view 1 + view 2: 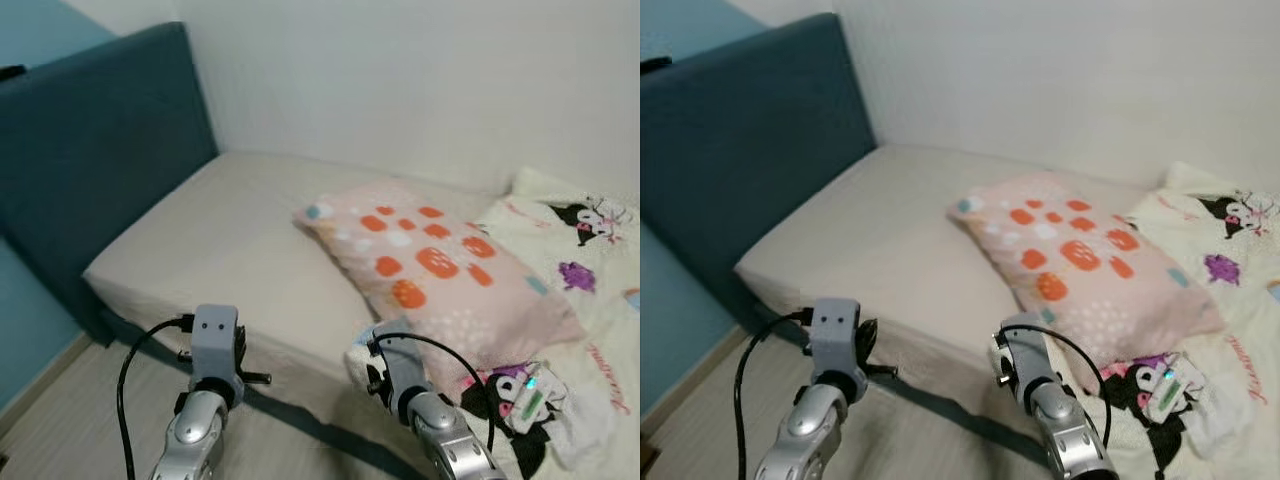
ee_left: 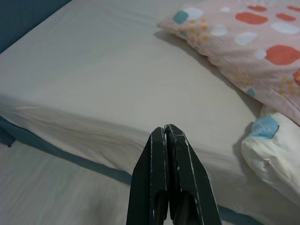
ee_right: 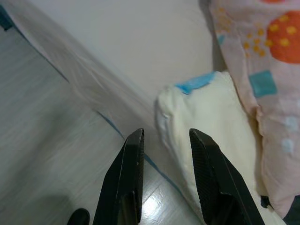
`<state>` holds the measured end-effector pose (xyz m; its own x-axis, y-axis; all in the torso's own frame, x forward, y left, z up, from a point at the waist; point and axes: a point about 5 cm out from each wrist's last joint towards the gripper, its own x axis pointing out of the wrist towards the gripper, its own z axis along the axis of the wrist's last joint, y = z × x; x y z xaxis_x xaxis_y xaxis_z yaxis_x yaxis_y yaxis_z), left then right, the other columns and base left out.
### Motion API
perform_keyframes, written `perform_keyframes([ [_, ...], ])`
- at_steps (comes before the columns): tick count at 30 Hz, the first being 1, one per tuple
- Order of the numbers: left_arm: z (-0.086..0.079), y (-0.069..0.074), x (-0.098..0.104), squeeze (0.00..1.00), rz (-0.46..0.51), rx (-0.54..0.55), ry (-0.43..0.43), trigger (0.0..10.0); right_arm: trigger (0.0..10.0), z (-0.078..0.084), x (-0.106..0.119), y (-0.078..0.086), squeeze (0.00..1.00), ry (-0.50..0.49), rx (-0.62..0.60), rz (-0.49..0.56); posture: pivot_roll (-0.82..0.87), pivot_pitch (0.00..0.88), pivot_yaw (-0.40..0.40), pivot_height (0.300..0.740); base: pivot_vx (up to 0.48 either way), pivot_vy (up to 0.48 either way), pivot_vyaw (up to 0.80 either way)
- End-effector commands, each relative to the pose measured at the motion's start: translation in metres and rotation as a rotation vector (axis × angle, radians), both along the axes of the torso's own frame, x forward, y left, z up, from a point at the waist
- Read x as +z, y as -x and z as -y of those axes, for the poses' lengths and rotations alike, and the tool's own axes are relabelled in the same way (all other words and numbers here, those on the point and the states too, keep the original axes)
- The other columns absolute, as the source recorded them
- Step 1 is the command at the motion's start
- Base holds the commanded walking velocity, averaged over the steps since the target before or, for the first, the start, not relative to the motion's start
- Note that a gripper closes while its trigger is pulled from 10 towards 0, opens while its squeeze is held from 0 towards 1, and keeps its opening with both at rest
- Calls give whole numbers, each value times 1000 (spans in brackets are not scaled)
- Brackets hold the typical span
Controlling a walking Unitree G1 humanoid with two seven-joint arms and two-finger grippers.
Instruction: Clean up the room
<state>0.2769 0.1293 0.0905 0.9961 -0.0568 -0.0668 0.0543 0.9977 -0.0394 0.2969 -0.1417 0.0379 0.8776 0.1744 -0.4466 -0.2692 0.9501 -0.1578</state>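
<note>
A pink pillow (image 1: 435, 270) printed with orange blotches, white spots and a few pale blue patches lies slantwise on the bed (image 1: 230, 240), one corner pointing toward the dark blue headboard (image 1: 100, 150) and its far end resting against a cream blanket (image 1: 570, 300). The blanket, printed with black-and-white cartoon figures and small purple motifs, is rumpled over the bed's right part and spills over the near edge. A corner of it, cream with a blue patch (image 3: 201, 117), bulges just beyond the pillow's lower edge at the mattress side. The rest of the beige sheet is smooth and bare up to the headboard.
</note>
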Motion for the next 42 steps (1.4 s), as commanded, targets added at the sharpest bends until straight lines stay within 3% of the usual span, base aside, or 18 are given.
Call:
perform_keyframes([
  [1,0,2,-3,0,-7,0,-17,10000,10000,3,-2,2,0,-6,-10,-4,-78,88,22,740,0,0,0],
  [8,-1,2,-3,0,-9,8,-45,10000,10000,2,0,2,0,-23,-15,7,-75,94,24,740,0,0,0],
  [17,-5,3,-12,0,-49,37,-75,10000,10000,1,14,-5,0,-67,-57,120,-69,101,20,740,0,0,0],
  [27,-10,4,-11,0,-42,58,-85,10000,10000,-1,13,-5,0,-70,-32,105,-70,106,17,740,0,0,0],
  [42,-11,3,-13,0,-56,75,-78,10000,10000,-1,11,-2,0,-67,-22,97,-75,111,18,740,0,-333,0],
])
